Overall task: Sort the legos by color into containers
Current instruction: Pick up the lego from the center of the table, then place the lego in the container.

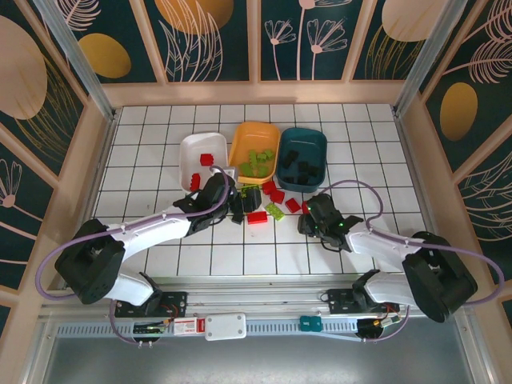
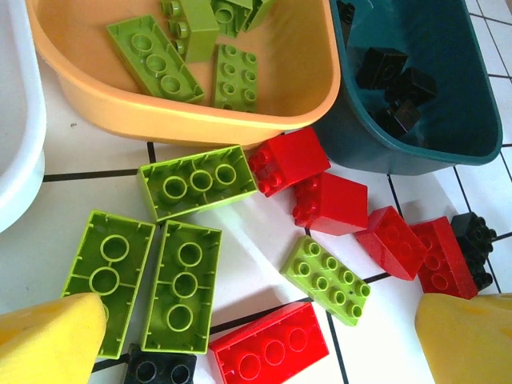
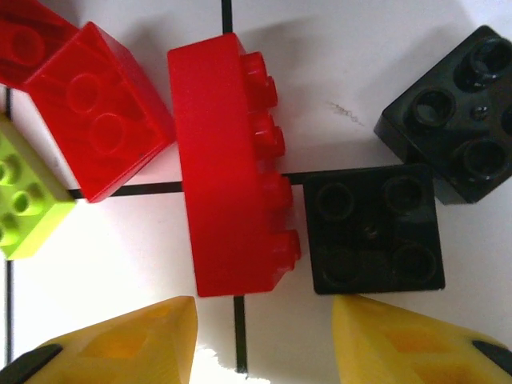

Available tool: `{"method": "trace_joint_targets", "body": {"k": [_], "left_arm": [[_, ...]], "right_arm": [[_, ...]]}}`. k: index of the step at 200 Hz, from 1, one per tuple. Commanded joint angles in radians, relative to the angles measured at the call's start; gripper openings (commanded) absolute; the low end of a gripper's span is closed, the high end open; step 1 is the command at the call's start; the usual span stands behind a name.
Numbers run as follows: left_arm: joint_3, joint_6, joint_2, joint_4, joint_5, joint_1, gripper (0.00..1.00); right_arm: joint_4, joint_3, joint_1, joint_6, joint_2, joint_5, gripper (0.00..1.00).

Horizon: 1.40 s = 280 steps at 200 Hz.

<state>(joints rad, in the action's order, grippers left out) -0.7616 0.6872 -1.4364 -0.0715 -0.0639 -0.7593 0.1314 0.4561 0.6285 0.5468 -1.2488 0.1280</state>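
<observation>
The left jaws gape wide, lime legos [image 2: 182,286] just ahead between them. The right jaws stand apart, unclamped, a sideways red lego [image 3: 224,172] just ahead of their gap.

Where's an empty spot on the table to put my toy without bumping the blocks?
Bare tiles lie left of the white tray toward the wall, right of the teal tray toward the other wall, and at the near edge between the left arm and right arm. It is crowded in front of the orange tray, where loose legos lie.
</observation>
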Motion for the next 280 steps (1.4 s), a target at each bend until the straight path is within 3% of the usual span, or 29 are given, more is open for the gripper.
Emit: {"method": "trace_joint_targets", "body": {"k": [1,52,79,111,140,181,205,242,280], "left_arm": [[0.029,0.023,0.023,-0.016,-0.016,0.003,0.99],[0.091,0.034,0.082,-0.001,-0.026,0.002,0.99],[0.115,0.035,0.109,0.015,-0.039,0.002,0.99],[0.134,0.028,0.149,0.045,-0.079,0.002,0.99],[0.128,0.025,0.168,0.119,-0.172,0.003,0.99],[0.196,0.087,0.277,0.172,-0.311,0.002,0.99],[0.249,0.147,0.362,0.216,-0.379,0.003,0.99],[0.331,0.215,0.522,0.261,-0.392,0.003,0.99],[0.373,0.248,0.645,0.322,-0.400,0.003,0.99]], "right_arm": [[-0.041,0.055,-0.009,-0.035,-0.054,0.055,0.46],[-0.056,0.111,-0.009,-0.062,-0.163,0.103,0.39],[-0.047,0.120,-0.005,-0.063,-0.166,0.101,0.26],[0.002,0.095,0.017,-0.058,-0.078,0.083,0.15],[0.079,0.070,0.100,-0.046,0.065,0.062,0.10],[0.050,0.160,0.193,-0.115,0.183,-0.106,0.09],[-0.045,0.301,0.202,-0.177,0.053,-0.174,0.08],[-0.157,0.605,0.203,-0.257,-0.319,-0.279,0.08],[-0.117,1.009,0.202,-0.286,-0.714,-0.334,0.08]]}}
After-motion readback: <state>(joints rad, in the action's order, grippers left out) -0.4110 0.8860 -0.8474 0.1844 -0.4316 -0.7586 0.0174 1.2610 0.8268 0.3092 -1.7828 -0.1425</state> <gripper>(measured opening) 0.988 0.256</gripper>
